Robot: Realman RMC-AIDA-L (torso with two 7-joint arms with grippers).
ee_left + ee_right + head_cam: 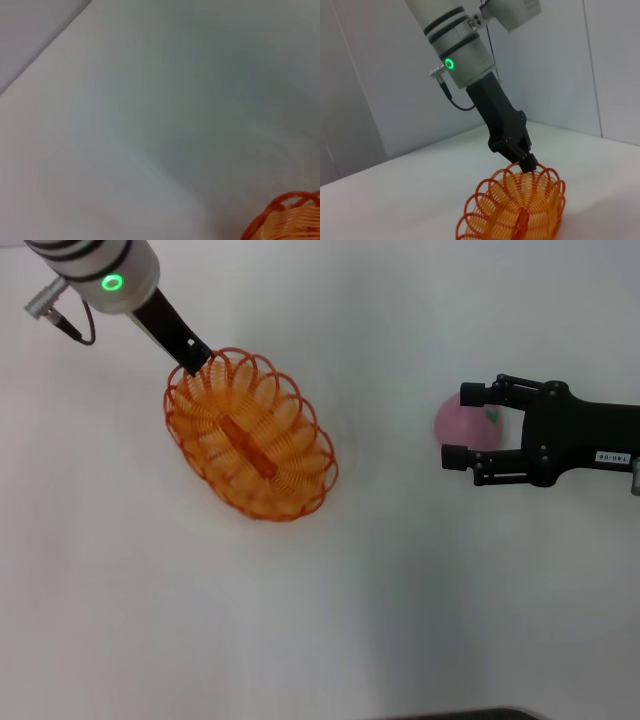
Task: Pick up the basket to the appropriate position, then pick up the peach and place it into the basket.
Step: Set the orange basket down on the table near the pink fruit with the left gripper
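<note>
Head view alone shows peach [462,423] between right claw [457,426] fingers

White arm [95,265], green light, black jaws

Looking like a lab test bench: plain white table [300,640], bare pale wall panels [365,100] behind, 2 robot arms working over it.

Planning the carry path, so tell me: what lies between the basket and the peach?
Nothing: the head view shows bare white table between basket and peach.
</note>
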